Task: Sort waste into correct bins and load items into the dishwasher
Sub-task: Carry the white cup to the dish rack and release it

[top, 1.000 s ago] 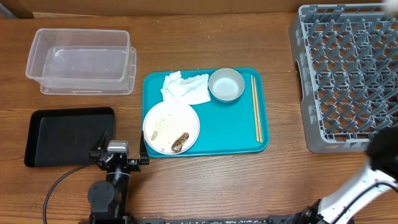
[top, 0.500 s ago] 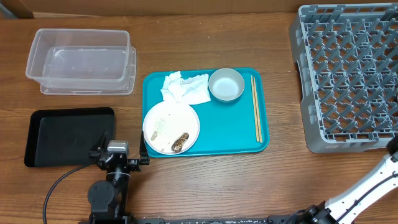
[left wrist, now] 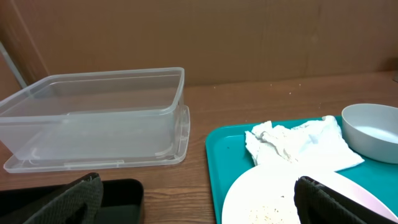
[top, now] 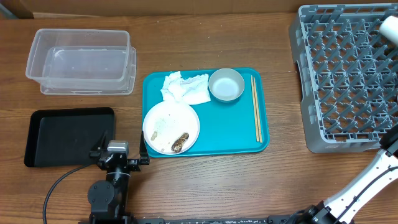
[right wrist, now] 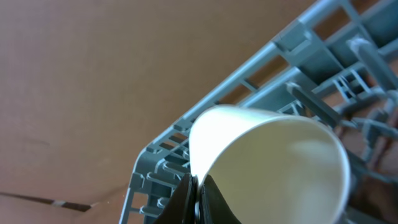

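My right gripper (right wrist: 196, 186) is shut on the rim of a white cup (right wrist: 273, 168), which it holds tilted above the grey dish rack (right wrist: 311, 74). From overhead the cup (top: 390, 28) shows over the far right part of the rack (top: 348, 81). My left gripper (top: 122, 150) stands open and empty between the black tray (top: 68, 135) and the white plate (top: 171, 127). On the plate lie rice grains and a brown lump (top: 181, 142). A crumpled napkin (top: 185, 88), a white bowl (top: 226, 84) and chopsticks (top: 255, 117) are on the teal tray (top: 217, 130). The clear tub (top: 81, 59) is empty.
The teal tray takes up the table's middle, with the tub (left wrist: 93, 112) far left and the black tray (left wrist: 118, 199) near left. My right arm (top: 367, 186) rises from the front right corner along the rack's near edge. A brown cardboard wall backs the table.
My right arm has swung from the table's front right down over the rack, and the cup now shows above the rack's far right corner. The left arm has not moved.
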Motion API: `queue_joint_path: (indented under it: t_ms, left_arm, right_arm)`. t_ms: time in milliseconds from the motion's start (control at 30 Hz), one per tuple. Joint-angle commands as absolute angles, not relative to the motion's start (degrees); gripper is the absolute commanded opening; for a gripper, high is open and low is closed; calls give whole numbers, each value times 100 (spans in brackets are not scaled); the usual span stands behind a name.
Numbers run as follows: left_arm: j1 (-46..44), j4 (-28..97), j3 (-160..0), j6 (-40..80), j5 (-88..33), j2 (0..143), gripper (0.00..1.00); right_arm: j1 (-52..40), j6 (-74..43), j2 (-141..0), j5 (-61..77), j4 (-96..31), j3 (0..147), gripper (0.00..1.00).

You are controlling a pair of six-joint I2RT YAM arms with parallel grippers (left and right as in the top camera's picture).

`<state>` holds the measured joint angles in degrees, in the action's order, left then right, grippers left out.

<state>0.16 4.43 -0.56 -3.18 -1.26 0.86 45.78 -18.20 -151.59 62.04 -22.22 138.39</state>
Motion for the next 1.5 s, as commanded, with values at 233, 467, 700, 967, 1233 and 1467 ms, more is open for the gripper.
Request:
queue_joint_path:
  t_ms: [233, 467, 700, 967, 1233, 1467]
  left_arm:
    - [64, 443, -27, -368, -148, 34, 100]
    - [64, 443, -27, -368, -148, 34, 100]
    - [64, 443, -27, -368, -148, 34, 100]
    - [64, 443, -27, -368, -148, 34, 100]
    - [64, 443, -27, -370, -148, 34, 100]
    - [64, 443, -27, -370, -148, 34, 100]
  right_arm:
    - [4934, -1916, -15251, 5811, -2823, 13869, 4]
    - [4943, -1916, -15251, 5813, -3225, 13869, 5]
    - [4954, -1918, -15248, 6108, -3667, 13872, 4]
    - [5026, -2128, -14940, 6125, -4125, 13915, 7]
    - [5039, -2126, -13952, 4740, -4807, 13926, 14]
    - [5035, -2563, -13353, 4268, -4856, 13926, 15]
